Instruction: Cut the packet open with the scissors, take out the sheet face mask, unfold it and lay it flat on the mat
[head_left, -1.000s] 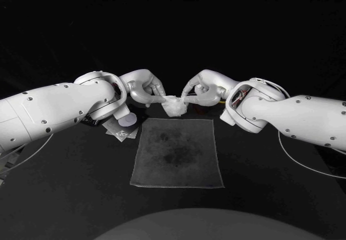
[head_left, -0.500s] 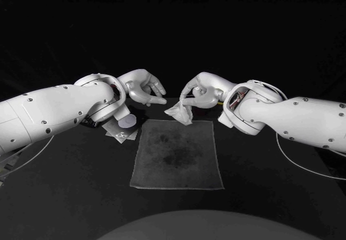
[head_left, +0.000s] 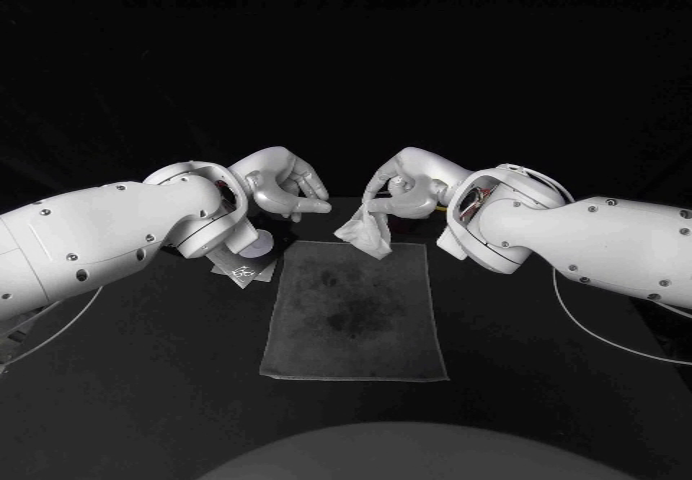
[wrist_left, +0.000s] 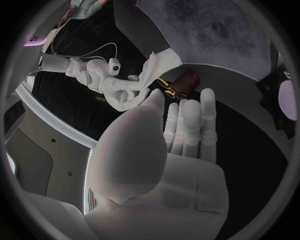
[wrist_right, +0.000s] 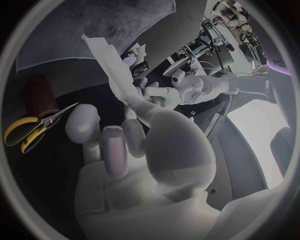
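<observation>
My right hand (head_left: 397, 190) pinches the white folded sheet mask (head_left: 364, 232), which hangs crumpled just above the far edge of the grey mat (head_left: 353, 310). The right wrist view shows the mask (wrist_right: 109, 60) rising from my fingertips with the mat (wrist_right: 94, 25) behind it. To the left of the mask, and apart from it, my left hand (head_left: 284, 185) holds nothing, its fingers loosely apart (wrist_left: 184, 125). In the left wrist view my right hand (wrist_left: 119, 87) holds the mask (wrist_left: 159, 65). The cut packet (head_left: 242, 265) lies by the mat's far left corner. Yellow-handled scissors (wrist_right: 28, 131) lie on the table behind my right hand.
The black table (head_left: 548, 380) surrounds the mat. A dark brown object (wrist_right: 40, 92) sits beside the scissors. A small pale round thing (head_left: 255, 241) lies near the packet under my left forearm.
My left hand has let go of the mask and drawn back to the left. The mask now hangs from my right hand alone and has dropped lower, toward the mat's far edge.
</observation>
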